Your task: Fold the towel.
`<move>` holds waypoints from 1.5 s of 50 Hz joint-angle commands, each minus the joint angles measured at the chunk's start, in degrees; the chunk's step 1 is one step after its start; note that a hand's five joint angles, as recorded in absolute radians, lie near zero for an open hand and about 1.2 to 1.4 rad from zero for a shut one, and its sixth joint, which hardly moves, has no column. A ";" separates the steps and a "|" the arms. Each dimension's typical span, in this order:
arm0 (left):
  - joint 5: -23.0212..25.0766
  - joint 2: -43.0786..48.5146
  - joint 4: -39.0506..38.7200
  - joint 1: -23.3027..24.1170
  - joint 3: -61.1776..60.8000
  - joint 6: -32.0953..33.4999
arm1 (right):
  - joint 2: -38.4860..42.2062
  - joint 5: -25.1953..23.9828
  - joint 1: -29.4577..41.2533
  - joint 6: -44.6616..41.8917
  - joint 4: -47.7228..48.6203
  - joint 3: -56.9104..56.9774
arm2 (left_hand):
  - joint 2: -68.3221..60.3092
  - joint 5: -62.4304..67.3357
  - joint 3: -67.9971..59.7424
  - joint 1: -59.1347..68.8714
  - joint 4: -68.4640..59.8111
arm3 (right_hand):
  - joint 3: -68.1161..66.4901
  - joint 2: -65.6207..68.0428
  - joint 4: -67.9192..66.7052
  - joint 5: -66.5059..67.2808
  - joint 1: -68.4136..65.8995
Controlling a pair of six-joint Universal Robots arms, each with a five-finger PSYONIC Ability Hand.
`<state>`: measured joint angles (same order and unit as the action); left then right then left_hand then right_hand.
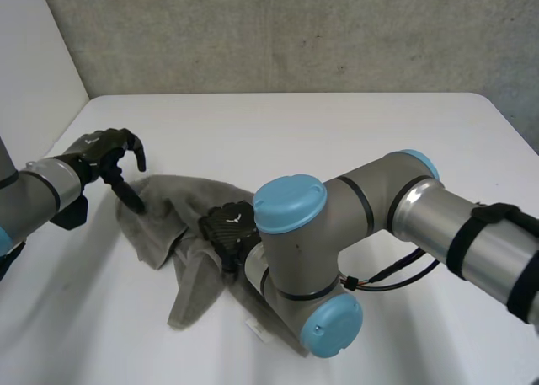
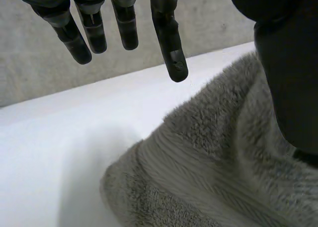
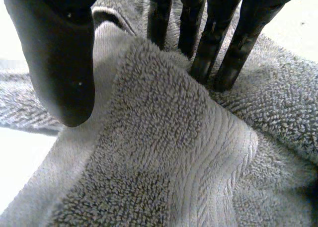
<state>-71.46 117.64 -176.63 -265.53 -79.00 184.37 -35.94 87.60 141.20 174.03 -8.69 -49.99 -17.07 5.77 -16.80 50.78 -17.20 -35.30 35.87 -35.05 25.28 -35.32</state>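
Observation:
A grey towel [image 1: 181,208] lies crumpled on the white table [image 1: 354,141], left of the middle. My left hand [image 1: 105,153] hovers at the towel's far left corner with its fingers [image 2: 169,38] straight and spread above the towel's edge [image 2: 213,162]; its thumb reaches down onto the pile. My right hand [image 1: 229,227] rests on the towel's middle. There its straight fingers [image 3: 218,43] press into the cloth, and a ridge of towel [image 3: 164,152] stands between them and the thumb [image 3: 59,53], which hangs just off the cloth.
My right arm's elbow [image 1: 295,259] hangs low over the towel's near right part and hides it. A grey concrete wall [image 1: 278,31] runs behind the table's far edge. Bare table [image 2: 59,137] lies left of the towel.

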 commanded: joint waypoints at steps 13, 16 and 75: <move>7.82 -13.56 -5.03 1.85 -15.12 0.02 | -12.11 -0.93 -2.59 -0.45 -3.96 -3.96 | 0.96 0.33 0.70 -34.68 1.10 | -44.70 44.13 -44.95 44.72 -44.68; 8.35 -16.11 -6.70 3.26 -17.15 0.02 | -17.64 -2.16 -6.53 -2.72 -5.01 -7.82 | 0.96 0.33 0.70 -34.68 1.10 | -44.70 44.13 -44.95 44.72 -44.68; -4.39 -3.03 -15.06 23.13 -17.33 7.31 | -50.54 -28.27 -33.10 -47.38 6.67 -60.93 | 0.46 0.83 0.19 -34.17 0.59 | 6.88 -7.45 6.63 -6.86 6.90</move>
<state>-75.96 114.77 -191.63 -242.48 -96.72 191.96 -85.72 59.20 108.10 130.02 -4.76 -107.41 -17.13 5.96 -16.84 50.78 -17.22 -30.95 31.81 -30.72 19.14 -30.54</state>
